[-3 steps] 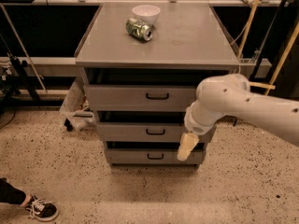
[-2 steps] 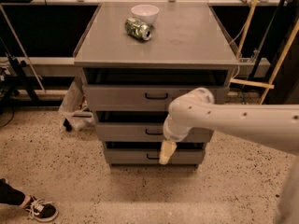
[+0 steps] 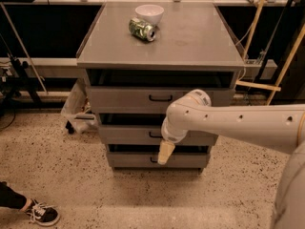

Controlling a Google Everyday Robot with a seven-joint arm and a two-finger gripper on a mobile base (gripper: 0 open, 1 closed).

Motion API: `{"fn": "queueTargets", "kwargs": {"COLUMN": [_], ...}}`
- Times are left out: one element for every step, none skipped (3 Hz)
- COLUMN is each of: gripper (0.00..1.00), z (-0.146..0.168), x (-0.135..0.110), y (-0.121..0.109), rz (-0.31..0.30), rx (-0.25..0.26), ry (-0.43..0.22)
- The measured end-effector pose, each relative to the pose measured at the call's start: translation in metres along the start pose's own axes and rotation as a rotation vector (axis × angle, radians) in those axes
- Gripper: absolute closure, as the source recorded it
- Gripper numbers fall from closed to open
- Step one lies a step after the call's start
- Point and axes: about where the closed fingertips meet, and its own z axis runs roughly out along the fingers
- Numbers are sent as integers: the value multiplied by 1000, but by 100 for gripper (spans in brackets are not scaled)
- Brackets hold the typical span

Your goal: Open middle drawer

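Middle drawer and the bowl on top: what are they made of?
The middle drawer looks like painted metal or laminate: flat, matte grey front. The bowl seems glazed ceramic or plastic: smooth, white, slightly shiny. The gripper, cream and plastic-looking, hangs before the bottom drawer.

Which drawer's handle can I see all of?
The top drawer. The arm half-hides the middle drawer handle; the claw hangs over the bottom drawer handle.
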Motion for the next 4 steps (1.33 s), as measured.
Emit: {"fn": "queueTargets", "kwargs": {"gripper": [0, 0, 0, 0], "z": [28, 56, 57, 63], "x": [24, 62, 62, 64], "y": [-25, -66, -66, -69], "rz": [14, 81, 82, 97], "rx": [45, 107, 107, 112], "ry": [14, 54, 54, 33]}}
